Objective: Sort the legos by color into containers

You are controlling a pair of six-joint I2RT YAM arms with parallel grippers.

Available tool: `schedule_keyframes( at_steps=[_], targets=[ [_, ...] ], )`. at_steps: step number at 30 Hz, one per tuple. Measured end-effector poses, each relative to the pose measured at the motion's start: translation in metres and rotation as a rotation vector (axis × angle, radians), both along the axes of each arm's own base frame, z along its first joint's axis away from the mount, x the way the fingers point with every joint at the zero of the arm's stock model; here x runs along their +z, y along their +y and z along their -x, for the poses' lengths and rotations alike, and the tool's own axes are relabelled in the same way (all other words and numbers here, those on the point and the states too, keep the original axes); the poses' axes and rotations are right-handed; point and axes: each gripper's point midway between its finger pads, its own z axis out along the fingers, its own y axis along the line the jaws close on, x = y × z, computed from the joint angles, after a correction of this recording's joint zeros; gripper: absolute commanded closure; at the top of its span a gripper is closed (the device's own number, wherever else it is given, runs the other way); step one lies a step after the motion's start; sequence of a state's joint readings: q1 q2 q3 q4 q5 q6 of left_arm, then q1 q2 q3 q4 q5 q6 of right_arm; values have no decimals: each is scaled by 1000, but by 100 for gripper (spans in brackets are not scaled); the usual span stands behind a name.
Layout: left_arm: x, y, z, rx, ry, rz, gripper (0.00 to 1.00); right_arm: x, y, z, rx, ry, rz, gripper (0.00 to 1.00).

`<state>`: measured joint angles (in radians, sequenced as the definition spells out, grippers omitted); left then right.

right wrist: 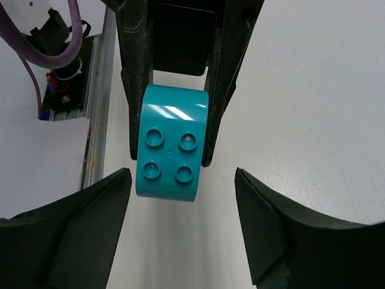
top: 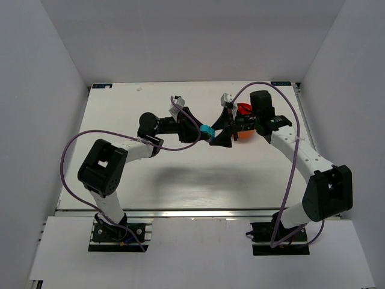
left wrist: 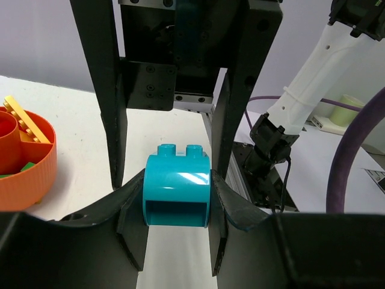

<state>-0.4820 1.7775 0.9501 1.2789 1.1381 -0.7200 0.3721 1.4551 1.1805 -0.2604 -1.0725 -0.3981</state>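
My left gripper point(top: 206, 133) is shut on a teal lego point(top: 207, 130) and holds it above the table at mid-back. In the left wrist view the lego point(left wrist: 177, 189) sits between the jaws, studs away from the camera. My right gripper point(top: 221, 140) is open and faces the lego end on; in the right wrist view its fingers stand wide either side of the lego point(right wrist: 171, 141), not touching it. The orange bowl point(top: 243, 133) lies mostly hidden under the right arm, with something red point(top: 243, 109) in it. In the left wrist view the bowl point(left wrist: 36, 174) holds a yellow lego point(left wrist: 24, 117) and a green one point(left wrist: 25, 165).
White walls enclose the table on three sides. An aluminium rail point(right wrist: 96, 120) runs along the table's near edge. Purple cables point(top: 289, 174) loop from both arms. The right arm's white link point(left wrist: 313, 66) shows behind the left gripper.
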Motion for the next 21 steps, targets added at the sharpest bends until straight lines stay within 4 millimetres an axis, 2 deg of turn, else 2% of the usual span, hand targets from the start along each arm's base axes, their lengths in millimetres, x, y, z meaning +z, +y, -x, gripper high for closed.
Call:
schedule_keyframes(
  at_steps=[4, 5, 8, 13, 14, 15, 17, 18, 19, 21],
  targets=[
    [-1, 0, 0, 1, -1, -2, 100, -4, 2, -1, 2, 19, 6, 38],
    [-1, 0, -1, 2, 0, -3, 100, -6, 3, 0, 3, 23, 8, 46],
    [-3, 0, -3, 12, 1, -6, 100, -7, 4, 2, 9, 46, 9, 60],
    [-5, -1, -5, 19, 1, -12, 100, -9, 4, 4, 6, 68, 17, 78],
    [-6, -1, -5, 20, -1, -13, 99, -9, 4, 4, 4, 69, 18, 87],
    [-6, -1, -5, 21, -2, -13, 95, -10, 4, 3, 1, 69, 20, 93],
    [-6, -1, -6, 22, -3, -13, 80, -10, 4, 2, -6, 72, 23, 98],
    [-6, -1, -6, 23, -2, -14, 66, -10, 4, 2, -9, 74, 24, 100],
    [-6, -1, -6, 24, -1, -14, 41, -10, 4, 2, -12, 77, 26, 100],
    [-7, -1, -7, 28, 0, -14, 20, -11, 3, -1, -27, 72, 33, 100]
  ],
)
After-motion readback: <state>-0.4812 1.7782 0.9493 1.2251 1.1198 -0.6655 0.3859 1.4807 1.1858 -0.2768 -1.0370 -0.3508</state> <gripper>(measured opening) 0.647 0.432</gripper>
